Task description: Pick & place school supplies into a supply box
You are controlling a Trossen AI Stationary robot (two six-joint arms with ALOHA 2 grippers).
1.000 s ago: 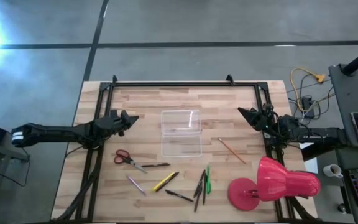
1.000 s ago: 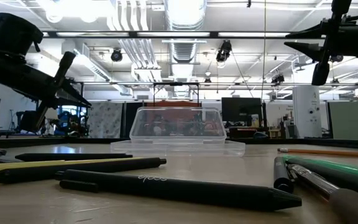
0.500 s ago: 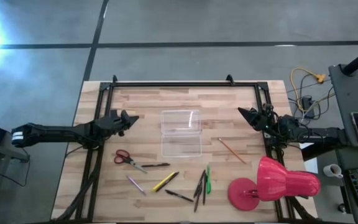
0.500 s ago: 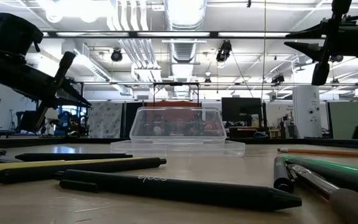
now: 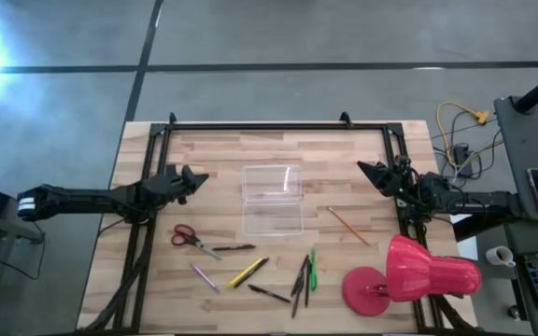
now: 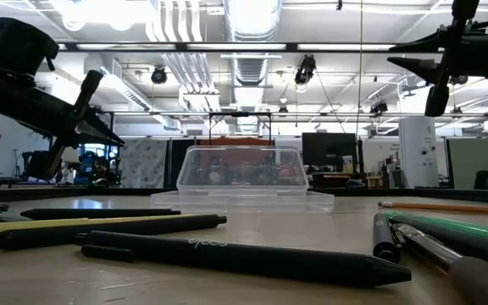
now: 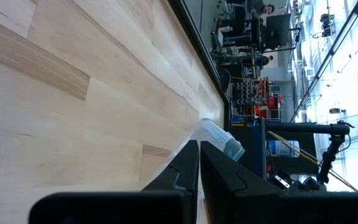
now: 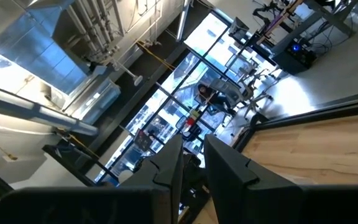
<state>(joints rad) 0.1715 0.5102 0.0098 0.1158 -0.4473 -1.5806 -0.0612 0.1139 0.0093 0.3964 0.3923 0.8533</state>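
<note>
Wooden table [image 5: 344, 149], nothing packed yet. Box [image 5: 272, 200] at centre, empty; scissors [image 5: 192, 237], pens [image 5: 300, 274], marker [image 5: 247, 272] strewn just beyond its near edge, pencil [image 5: 348, 226] beside it. Left gripper [image 5: 192, 176] and right gripper [image 5: 370, 172] flanking box, raised, fingers nearly together, empty, probably parked clear.

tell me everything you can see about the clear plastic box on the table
The supply box is a small rectangular container of clear, see-through plastic, with rounded corners and a flat, hinged near half in the low view. It stands open near the middle of the wooden table, far half raised, the long side of each half running left to right. It looks empty. Nothing touches it: the orange pencil lies apart to its right, the pens and scissors nearer the front edge, and both arms wait off to the sides.
</note>
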